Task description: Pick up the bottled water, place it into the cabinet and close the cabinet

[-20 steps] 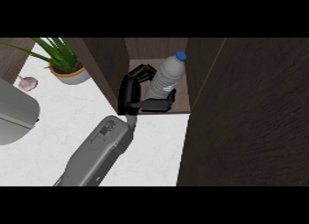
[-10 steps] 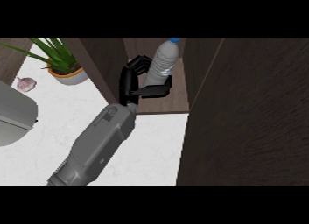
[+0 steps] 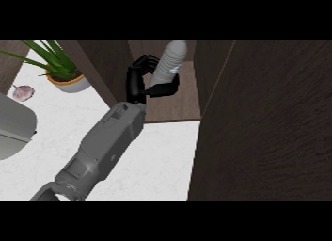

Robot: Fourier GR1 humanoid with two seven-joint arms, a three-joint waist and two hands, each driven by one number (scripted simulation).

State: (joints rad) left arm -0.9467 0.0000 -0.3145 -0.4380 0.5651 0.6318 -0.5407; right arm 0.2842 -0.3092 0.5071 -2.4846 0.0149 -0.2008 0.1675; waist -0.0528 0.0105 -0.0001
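The robot hand (image 3: 142, 80) is curled round the bottle (image 3: 169, 61), holding it upright inside the open cabinet (image 3: 172, 101). The white worktop (image 3: 71, 117) carries a plant (image 3: 60, 66) and a grey appliance (image 3: 5, 127). Since half a second ago, arm and bottle have moved deeper into the cabinet.

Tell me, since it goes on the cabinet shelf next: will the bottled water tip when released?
Probably yes if released carelessly: the bottled water is tall and slim, so a nudge could topple it. The hand curls round its lower part, so opening sideways may drag it. On its side, its round body would likely roll on the cabinet shelf.
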